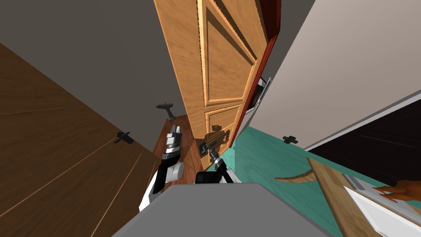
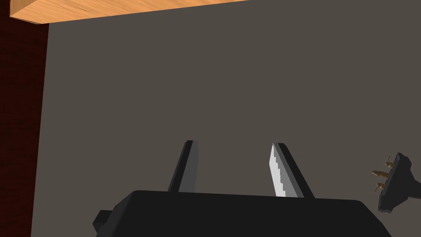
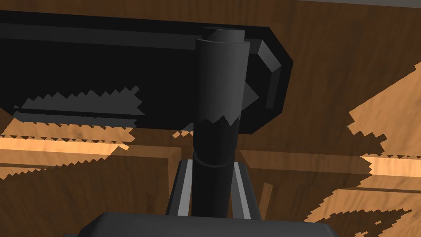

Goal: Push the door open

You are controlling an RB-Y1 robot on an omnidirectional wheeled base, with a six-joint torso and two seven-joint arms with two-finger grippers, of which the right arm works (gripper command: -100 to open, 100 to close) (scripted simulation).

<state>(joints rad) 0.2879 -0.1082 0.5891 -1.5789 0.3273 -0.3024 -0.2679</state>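
Pressure should be running straight through the right gripper (image 3: 213,164), whose fingers are clamping the dark cylindrical lever handle (image 3: 220,82) low on the tan panelled wooden door (image 1: 222,61) at your twelve o'clock. You should be holding the wrist in line with the swing so the lever isn't twisting free. The left gripper (image 2: 235,143) is hovering at eleven o'clock, fingers spread and empty, facing the grey wall (image 2: 230,82). Teal floor (image 1: 263,160) is lying at two o'clock, brown plank floor (image 1: 61,156) at eleven.

Doors: two, a tan panelled wooden door (image 1: 224,70) and a dark panelled one.
Handles: one dark handle (image 3: 216,123), that's the lot.
Claws: two, left claw (image 2: 234,144) and right claw (image 3: 212,162).
Fingers (image 2: 279,168): two per claw, four altogether.
Small dark fittings (image 1: 165,108): three counted.
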